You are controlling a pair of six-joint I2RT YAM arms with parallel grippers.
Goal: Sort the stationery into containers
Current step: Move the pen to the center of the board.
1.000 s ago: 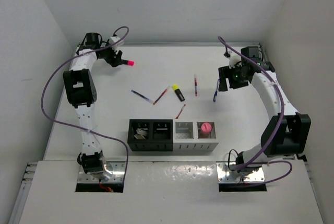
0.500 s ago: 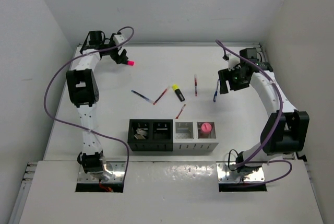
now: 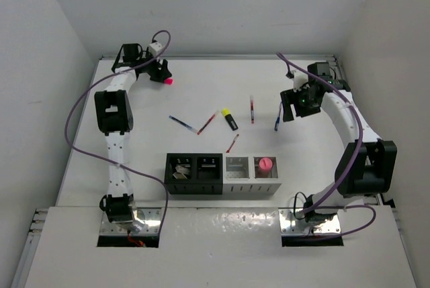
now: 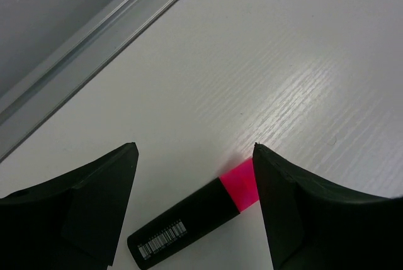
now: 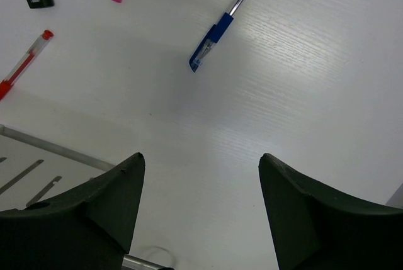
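Upper left of the overhead view: the left gripper (image 3: pixel 161 73), jaws spread wide, nothing held. Hangs right over the black-bodied highlighter with the pink cap (image 3: pixel 168 80), flat on the white table (image 3: pixel 215 86) close to its far edge.

In the left wrist view, shows that highlighter (image 4: pixel 189 219) low in the frame, in the gap between the two dark fingers (image 4: pixel 75 201) and below their tips. Runs from lower left up to the right, barcode end at lower left, pink cap just beside the finger at the right of the frame. Lies therefore almost along the line from finger to finger, not across it. Probably calls for a turn of the wrist before closing; otherwise risks pressing on the ends and skidding the barrel away.

Right side of the overhead view: the right gripper (image 3: pixel 290 108), jaws likewise parted and empty. Hovers just beside the thin blue pen (image 3: pixel 278 119). In the right wrist view, places that pen (image 5: pixel 217 31) at upper centre, beyond the fingertips, long axis slanting up to the right.

Lower centre of the overhead view: the row of four small square bins (image 3: pixel 235 187), two black, two pale grey, well apart from both grippers. Holds a pink-capped glue stick (image 3: pixel 266 164) in the rightmost one.

Nearer the pink highlighter by far: the left arm. Nearer the blue pen: the right.
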